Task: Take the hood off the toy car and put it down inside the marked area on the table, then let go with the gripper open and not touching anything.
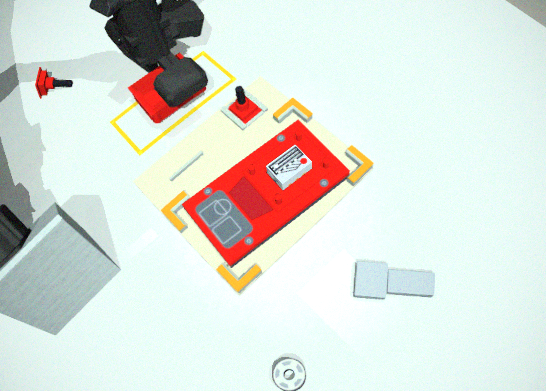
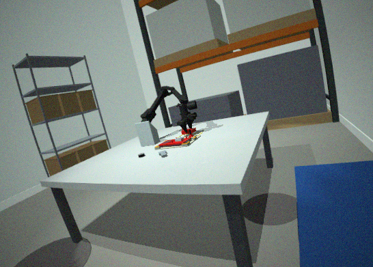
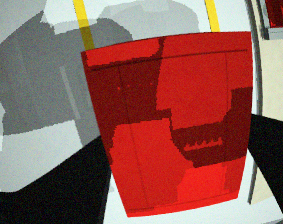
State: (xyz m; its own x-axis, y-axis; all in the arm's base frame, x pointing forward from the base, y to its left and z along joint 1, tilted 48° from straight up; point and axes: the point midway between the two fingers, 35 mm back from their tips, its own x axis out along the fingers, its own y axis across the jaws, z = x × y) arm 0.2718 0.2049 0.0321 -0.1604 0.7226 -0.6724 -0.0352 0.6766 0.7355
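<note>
Red hood, fingers wrist-view only

The pincer grips the red hood from both sides, a black finger at each flank. Two yellow strips run up from behind its far edge over the pale, shadowed tabletop. To the right lies a cream board, a red part at its top corner.

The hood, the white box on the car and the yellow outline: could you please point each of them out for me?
Hood [image 1: 148,99] [image 3: 142,170]: top view, its uncovered end; wrist view, its lower left part.
White box [image 1: 289,167]: top view, its upper face.
Yellow outline [image 1: 127,139]: top view, its lower-left side.
</note>
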